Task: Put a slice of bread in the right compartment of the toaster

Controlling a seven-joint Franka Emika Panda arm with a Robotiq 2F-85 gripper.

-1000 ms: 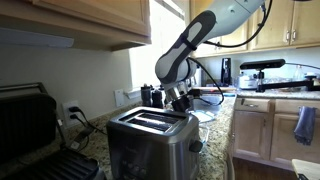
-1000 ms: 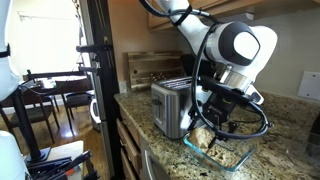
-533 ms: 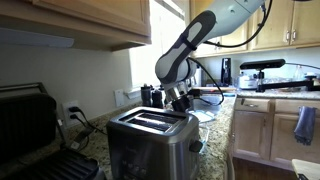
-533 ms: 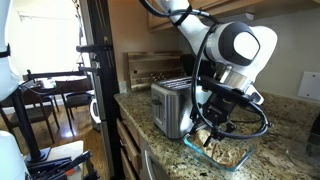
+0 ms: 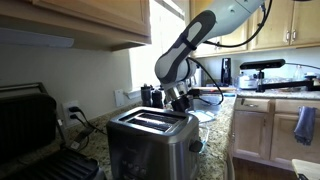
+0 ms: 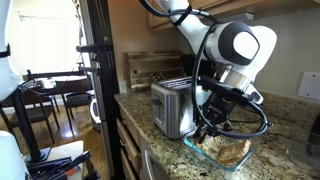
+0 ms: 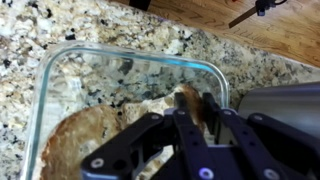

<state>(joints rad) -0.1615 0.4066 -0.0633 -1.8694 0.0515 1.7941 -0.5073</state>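
The pincer [image 7: 197, 112] reaches down into a glass dish [image 7: 70, 55] on the granite table [image 7: 50, 20]. Its jaws are drawn nearly together, nipping the raised edge of a slice of bread [image 7: 186, 97]. More bread [image 7: 85, 140] lies flat toward 8 o'clock. The toaster [image 6: 172, 106] stands upright on the table just beside the dish, at 3 o'clock in the wrist view.

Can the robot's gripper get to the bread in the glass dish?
Looks like yes: the gripper is down inside the open-topped glass dish, right at the bread, and nothing covers or blocks it.
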